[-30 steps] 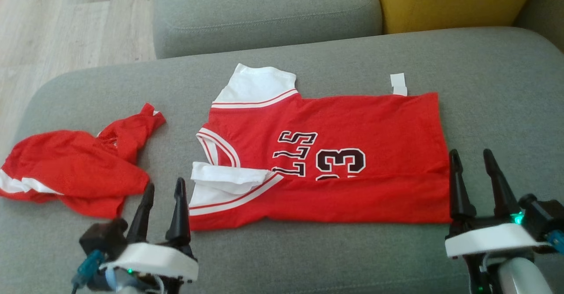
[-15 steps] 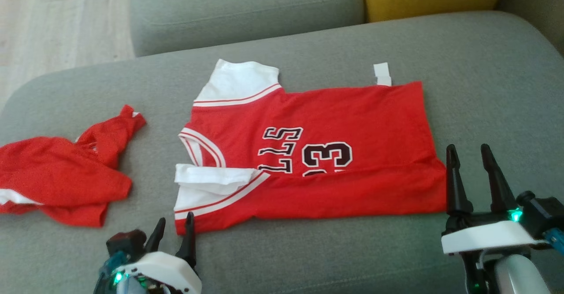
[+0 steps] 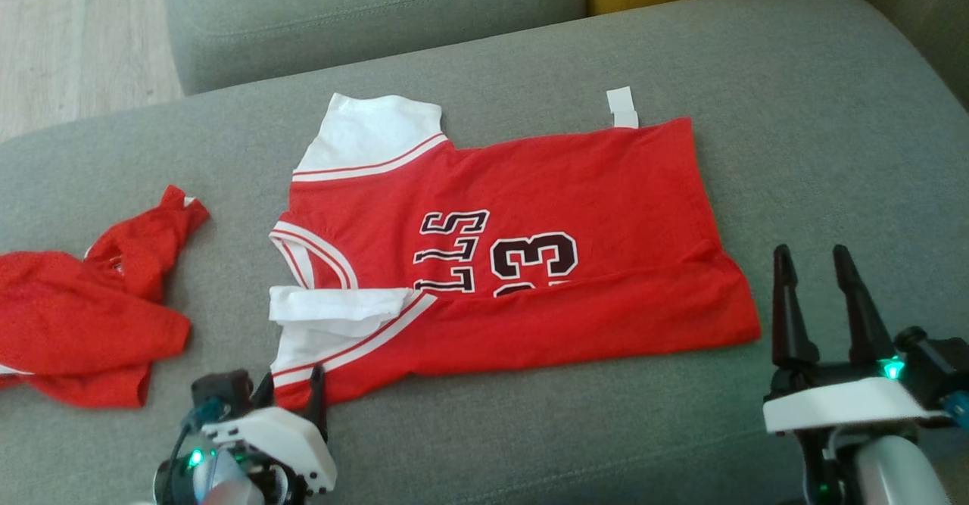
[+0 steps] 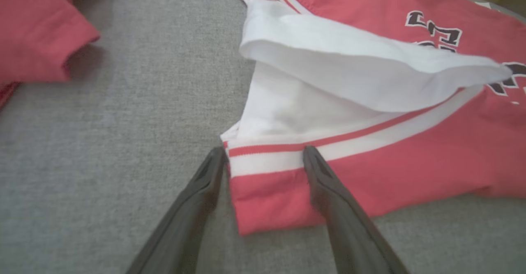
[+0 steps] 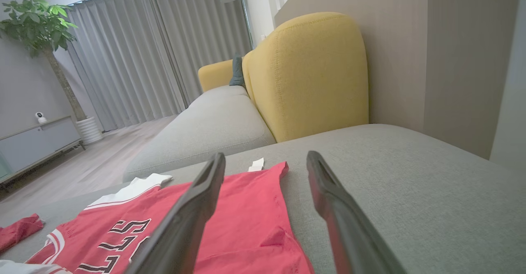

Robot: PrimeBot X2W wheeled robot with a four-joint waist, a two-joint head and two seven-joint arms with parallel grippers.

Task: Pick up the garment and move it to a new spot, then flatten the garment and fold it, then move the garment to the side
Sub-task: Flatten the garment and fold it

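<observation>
At the seven-o'clock corner of the red jersey [image 3: 568, 179], where the white sleeve band meets the red, the left jaws have just dropped in low. A second ago they stood off to the nine-o'clock side of that corner; now their dark fingers [image 4: 333, 208] straddle it, one over the bare grey sofa seat [image 3: 833, 111], the other over the cloth; they gape at their widest and have hold of nothing yet. The robot's head has swung too, so everything has slid toward ten o'clock in its forward view; the jersey itself hasn't budged as far as I can see. It lies spread in the middle of the seat, its near long edge apparently turned up over the lettering, a white label [image 3: 622, 105] poking out at one o'clock. The right jaws hang just beside the hem corner at four o'clock, equally wide, empty, clear of the cloth; they've hardly shifted. The other red garment [image 3: 83, 323] sits crumpled well off at nine o'clock. My reading: one lengthwise fold is in, and the left side is lining up to pinch that corner for the next. The loose white sleeve flap [image 4: 370, 72] above it could slip free if the pinch catches only the top layer.
</observation>
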